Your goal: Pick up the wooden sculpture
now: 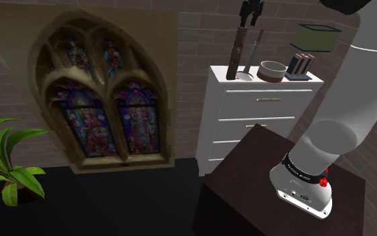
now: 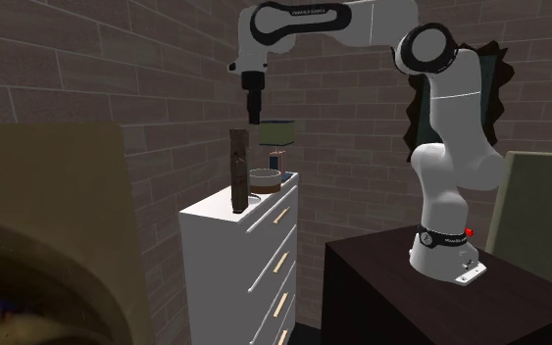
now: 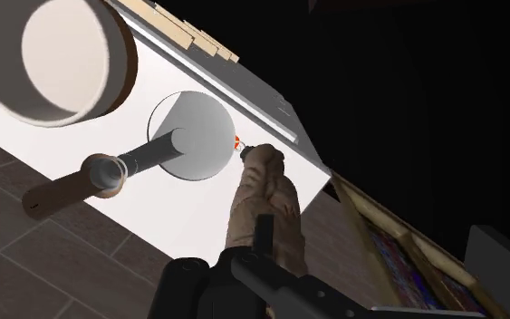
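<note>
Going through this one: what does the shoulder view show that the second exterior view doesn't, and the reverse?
Shoulder view: a stained-glass window and a green plant, to that view's left of the white dresser. Second exterior view: the whole arm, bent at the elbow, with the gripper hanging above the tall brown sculpture. Shared: the dresser, the sculpture, the bowl beside it and the dark stand.

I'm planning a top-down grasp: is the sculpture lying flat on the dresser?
No, the brown sculpture stands upright on top of the white dresser.
</note>
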You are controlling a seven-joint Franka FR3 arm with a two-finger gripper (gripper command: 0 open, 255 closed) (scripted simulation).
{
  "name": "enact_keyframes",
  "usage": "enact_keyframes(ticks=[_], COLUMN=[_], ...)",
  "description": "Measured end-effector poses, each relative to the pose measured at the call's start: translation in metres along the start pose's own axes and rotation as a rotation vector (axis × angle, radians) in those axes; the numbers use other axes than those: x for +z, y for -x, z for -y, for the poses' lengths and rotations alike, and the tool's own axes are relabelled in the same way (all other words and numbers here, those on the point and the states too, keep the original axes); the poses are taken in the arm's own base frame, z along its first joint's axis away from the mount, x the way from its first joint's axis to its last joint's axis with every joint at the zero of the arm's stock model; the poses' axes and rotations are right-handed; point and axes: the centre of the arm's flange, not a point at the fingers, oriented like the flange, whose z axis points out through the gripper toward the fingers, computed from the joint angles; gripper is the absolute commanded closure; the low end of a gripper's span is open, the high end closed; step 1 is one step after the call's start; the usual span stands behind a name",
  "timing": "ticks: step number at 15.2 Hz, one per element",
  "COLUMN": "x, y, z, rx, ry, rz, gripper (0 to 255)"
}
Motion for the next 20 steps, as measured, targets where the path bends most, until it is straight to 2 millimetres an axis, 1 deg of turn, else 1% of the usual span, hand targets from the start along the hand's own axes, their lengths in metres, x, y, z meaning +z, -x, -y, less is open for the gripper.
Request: enact_keyframes(ticks=[3, 4, 5, 12, 13, 20], x=[0.004, 0.004, 0.008, 0.043, 0.045, 0.046], y=[-0.028, -0.035, -0.038, -0.041, -0.041, -0.041], z=[-0.030, -0.039, -0.044, -0.050, -0.050, -0.049], rx=[-0.002, -0.004, -0.005, -0.007, -0.007, -0.007], ry=[-0.004, -0.004, -0.006, -0.007, -0.007, -0.006], rz=[0.005, 0.006, 0.008, 0.008, 0.008, 0.007], gripper=[0, 0, 0, 0, 255, 255])
